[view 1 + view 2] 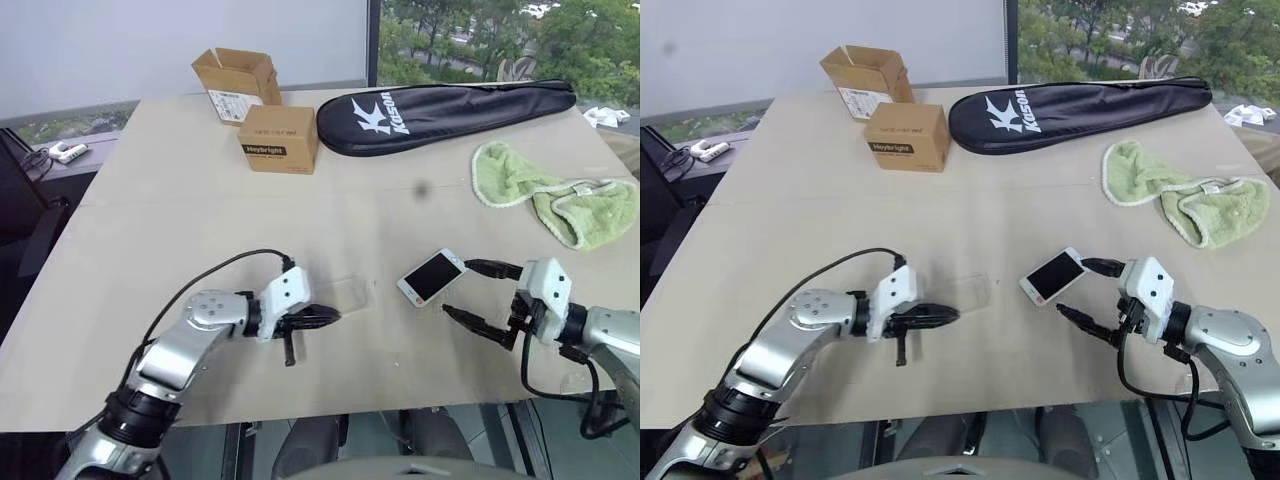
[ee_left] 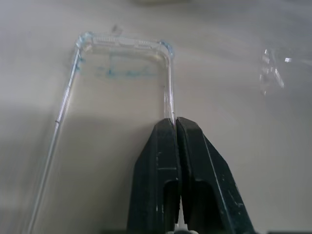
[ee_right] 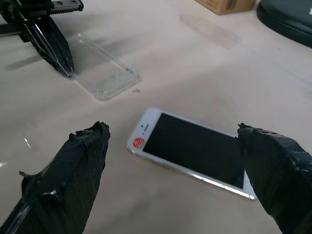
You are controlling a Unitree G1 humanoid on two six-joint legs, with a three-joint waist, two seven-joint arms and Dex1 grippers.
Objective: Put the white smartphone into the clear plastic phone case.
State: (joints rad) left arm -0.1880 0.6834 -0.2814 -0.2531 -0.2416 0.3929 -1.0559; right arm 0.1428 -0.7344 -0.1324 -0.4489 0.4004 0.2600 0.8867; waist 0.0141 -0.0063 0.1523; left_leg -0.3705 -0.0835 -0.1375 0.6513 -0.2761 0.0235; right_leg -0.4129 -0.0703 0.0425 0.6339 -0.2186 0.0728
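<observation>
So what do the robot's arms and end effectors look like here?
Both arms are silver-grey metal with black joints and looping black cables. Each wrist carries a white boxy housing. The left end effector and right end effector each have two black fingers.

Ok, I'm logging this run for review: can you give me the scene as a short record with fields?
phone: white smartphone lies screen up on the table, not in the case
case: clear plastic phone case flat on the table, empty
left claw: shut on the case's rim
right claw: open, a finger on each side of the phone
other items: two cardboard boxes, black racket bag, green cloth
</observation>
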